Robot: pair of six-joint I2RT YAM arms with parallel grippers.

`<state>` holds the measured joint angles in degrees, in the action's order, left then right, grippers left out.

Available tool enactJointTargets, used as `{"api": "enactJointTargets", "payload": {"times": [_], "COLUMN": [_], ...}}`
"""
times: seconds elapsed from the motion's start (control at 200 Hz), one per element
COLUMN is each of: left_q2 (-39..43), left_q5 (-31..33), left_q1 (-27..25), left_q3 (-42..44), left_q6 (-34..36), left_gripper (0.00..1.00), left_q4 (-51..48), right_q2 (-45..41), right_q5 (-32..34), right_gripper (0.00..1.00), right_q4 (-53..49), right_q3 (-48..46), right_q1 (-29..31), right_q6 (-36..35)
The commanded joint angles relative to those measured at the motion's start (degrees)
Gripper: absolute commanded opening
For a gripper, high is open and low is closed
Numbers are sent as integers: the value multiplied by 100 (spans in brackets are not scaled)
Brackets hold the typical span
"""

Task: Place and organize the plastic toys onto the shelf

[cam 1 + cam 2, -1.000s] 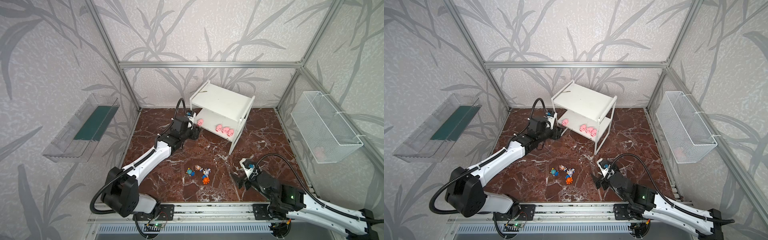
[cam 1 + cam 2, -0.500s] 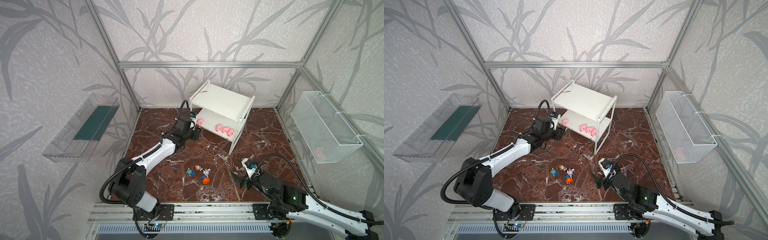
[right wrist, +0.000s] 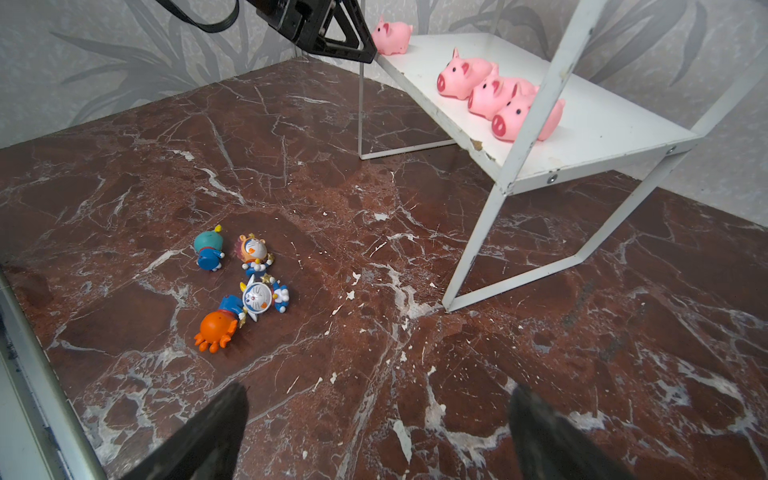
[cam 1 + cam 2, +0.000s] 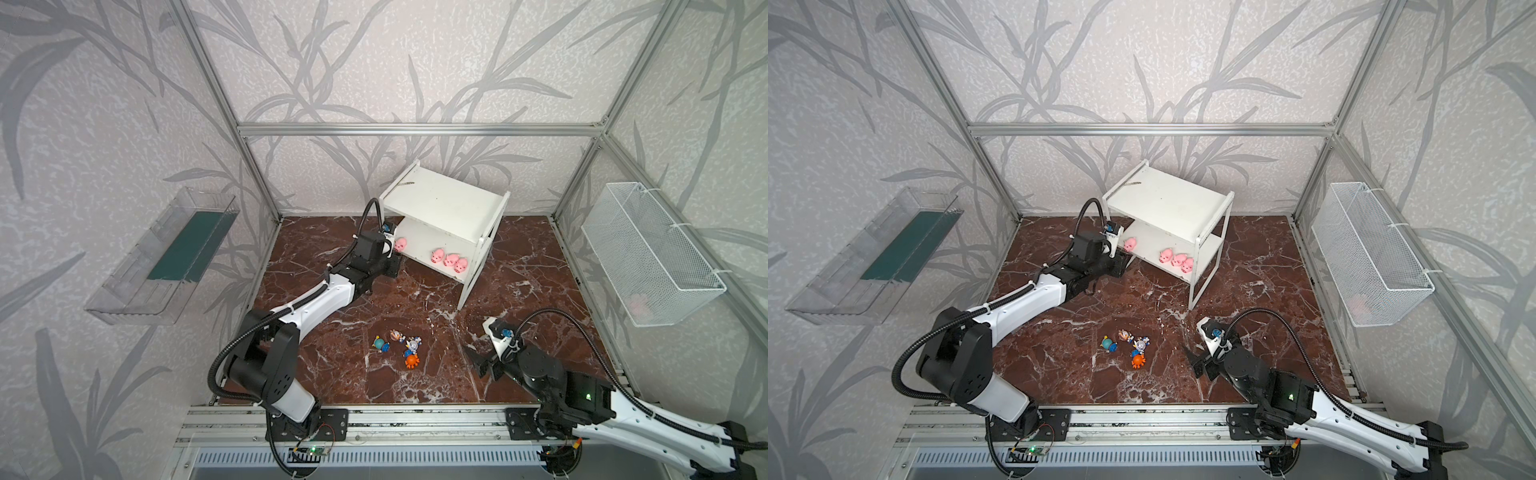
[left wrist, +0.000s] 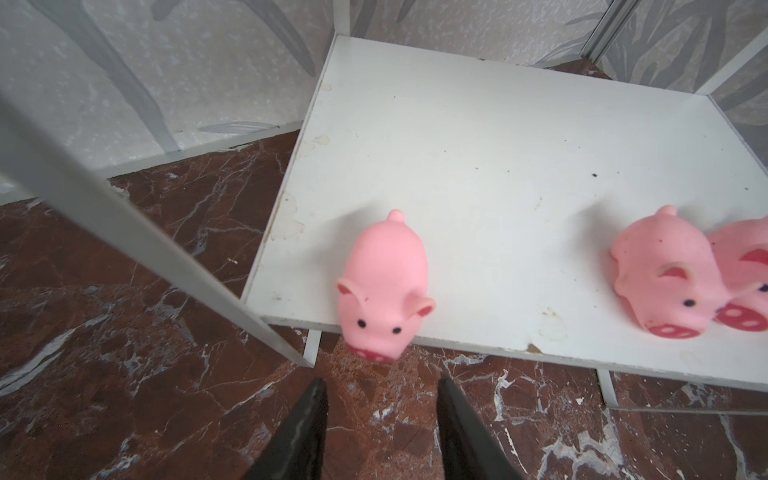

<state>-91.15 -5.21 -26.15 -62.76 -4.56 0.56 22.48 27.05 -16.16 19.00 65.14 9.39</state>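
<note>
OK, L gripper [image 5: 382, 381] sat low just off the shelf [image 4: 444, 203], jaws apart w/ nothing between them, tips near the lone pig [image 5: 384, 291] at the front edge of the lower board. Three more pigs [image 4: 451, 259] stood bunched toward the other end of the same board. R gripper [image 3: 378, 390] hung spread wide & empty over the marble floor [image 3: 540, 291]. Clustered on the floor, well apart from the shelf: teal figurine [image 3: 208, 245], brown figurine [image 3: 253, 249], white-gold figurine [image 3: 259, 297], orange figurine [image 3: 214, 328].

Clear plastic wall tray [image 4: 124, 299] with green liner [image 4: 187, 245], white wire mesh basket [image 4: 648, 253], red-brown marble floor [image 4: 528, 266], leaf-patterned walls [image 4: 374, 62]
</note>
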Motion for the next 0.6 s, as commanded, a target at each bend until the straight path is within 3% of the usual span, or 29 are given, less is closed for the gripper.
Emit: {"api": "enactJointTargets", "payload": {"times": [0.0, 0.225, 0.595], "left_q2": [-92, -205, -306], "left_q5": [133, 133, -31], "left_q1": [22, 23, 23], "left_q3": [-245, -375, -464], "left_q6": [148, 167, 122], "left_gripper": [45, 45, 27], "left_q4": [152, 130, 94], "right_q2": [-60, -25, 124], "right_q5": [116, 143, 160], "right_gripper": [97, 97, 97], "right_q4": [-61, -17, 119], "right_q3": [-64, -81, -72], "right_q1": [-6, -11, -9], "right_q6": [29, 20, -44]}}
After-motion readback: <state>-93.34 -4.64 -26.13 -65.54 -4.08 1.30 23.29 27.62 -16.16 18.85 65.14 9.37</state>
